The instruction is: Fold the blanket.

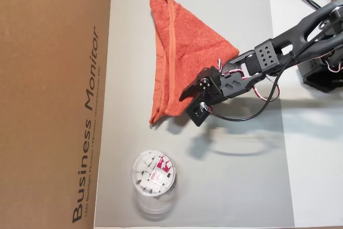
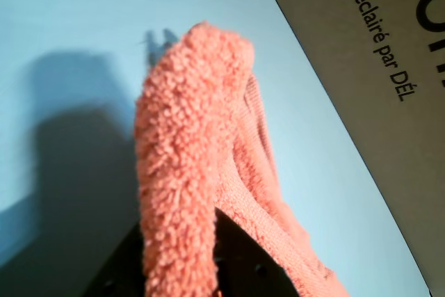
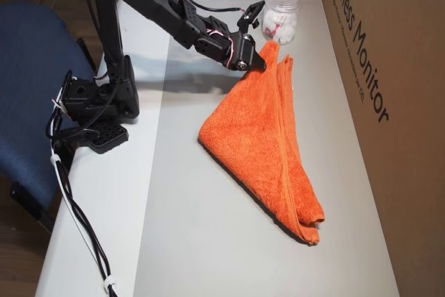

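Observation:
The blanket (image 1: 185, 46) is an orange-red terry towel lying doubled into a triangle on the grey mat (image 1: 241, 175). One long hemmed edge runs along its side nearest the cardboard. My gripper (image 1: 183, 96) is at the triangle's corner nearest the tub, shut on that corner and lifting it slightly off the mat. In an overhead view the same blanket (image 3: 268, 144) spreads toward the camera, and the gripper (image 3: 262, 62) pinches its far tip. The wrist view shows the blanket (image 2: 181, 165) bunched between the two black fingers (image 2: 240, 262).
A clear round tub (image 1: 154, 174) of white cubes stands on the mat close to the held corner; it is the tub (image 3: 284, 12) in the other overhead view. A large cardboard box (image 1: 53, 100) borders the mat. The arm base (image 3: 97, 99) and cables sit opposite, by a blue chair (image 3: 28, 88).

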